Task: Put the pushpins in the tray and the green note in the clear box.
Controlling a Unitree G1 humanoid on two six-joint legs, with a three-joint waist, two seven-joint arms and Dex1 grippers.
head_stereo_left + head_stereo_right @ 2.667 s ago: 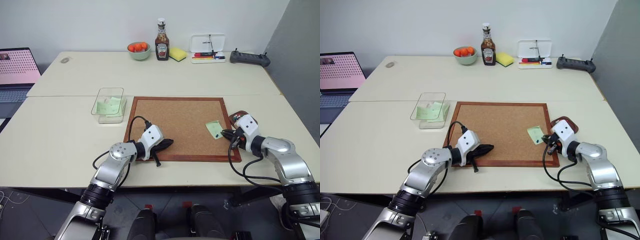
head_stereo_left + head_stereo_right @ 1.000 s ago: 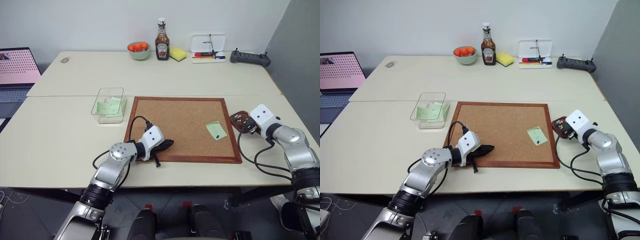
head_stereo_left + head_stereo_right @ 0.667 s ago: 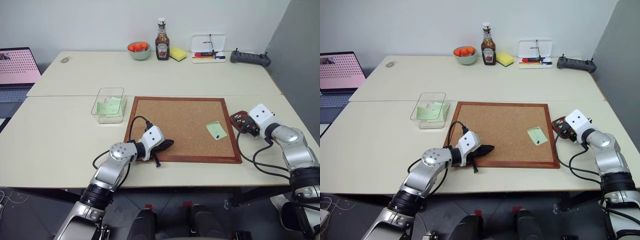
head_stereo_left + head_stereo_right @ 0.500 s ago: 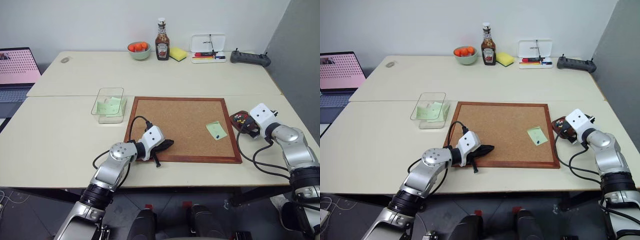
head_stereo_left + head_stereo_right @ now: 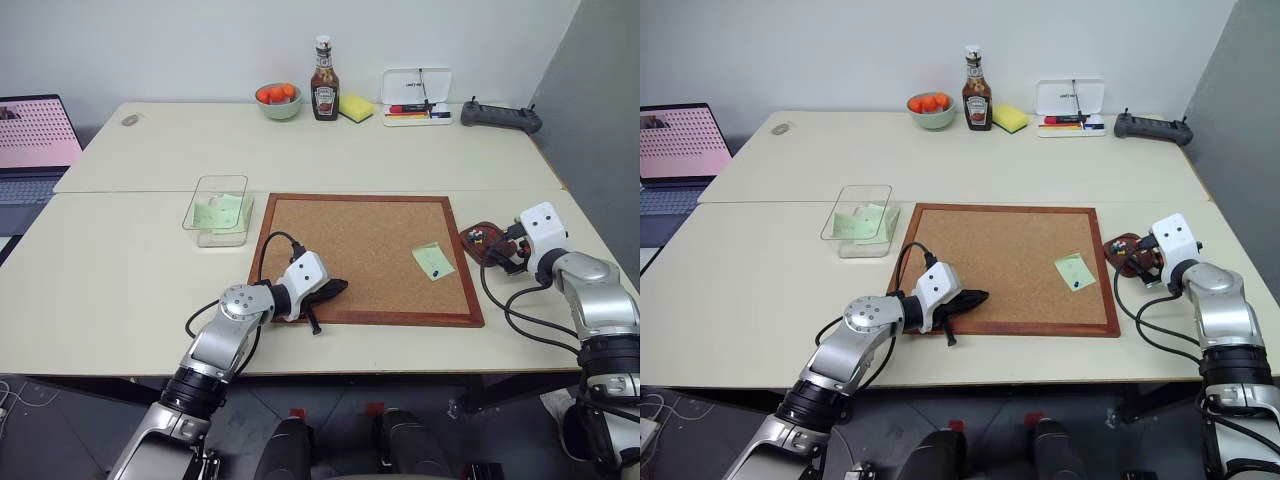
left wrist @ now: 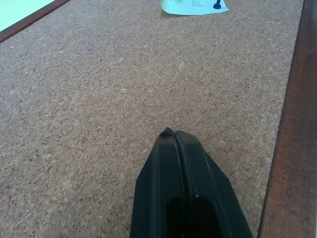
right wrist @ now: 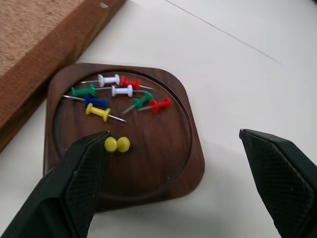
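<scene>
A pale-green note lies on the right part of the cork board, with a dark pushpin stuck in it. Just off the board's right edge sits the dark brown tray, holding several pushpins in white, red, green, blue and yellow. My right gripper hovers over the tray, open, with nothing between its fingers. The clear box stands left of the board with green notes inside. My left gripper rests shut on the board's near-left part.
Along the far edge of the table stand a green bowl of oranges, a ketchup bottle, a yellow sponge, a white case with markers and a black controller. A laptop sits far left.
My right gripper went from the board's right edge beside the note to over the tray, then opened its jaws wide and rolled its wrist. The left arm has kept still.
</scene>
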